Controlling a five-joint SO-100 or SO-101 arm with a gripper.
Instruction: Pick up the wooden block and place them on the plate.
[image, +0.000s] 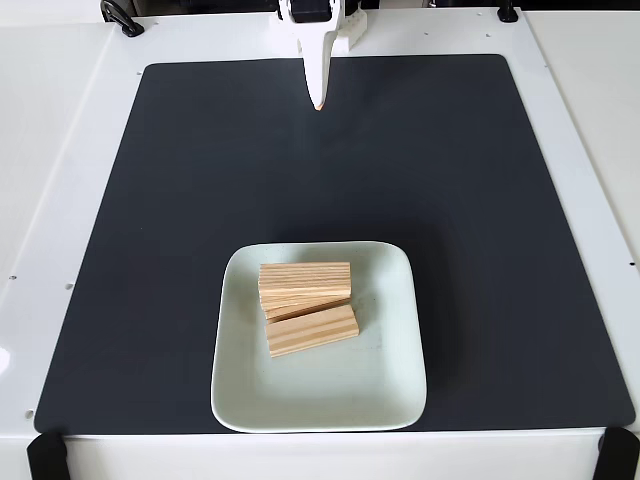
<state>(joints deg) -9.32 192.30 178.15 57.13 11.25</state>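
The pale mint-green plate (385, 375) sits on the near middle of the black mat. Wooden blocks lie piled on it. One block (305, 277) rests on top towards the back, and another (312, 331) lies slightly tilted in front of it. Between them shows the edge of a third block (312, 306) underneath. My white gripper (317, 104) hangs at the far edge of the mat, well away from the plate. Its fingers taper together to one point and hold nothing.
A black mat (180, 200) covers most of the white table (60, 120). Black clamps sit at the table's far corners (120, 18) and near corners (45, 455). The mat around the plate is bare.
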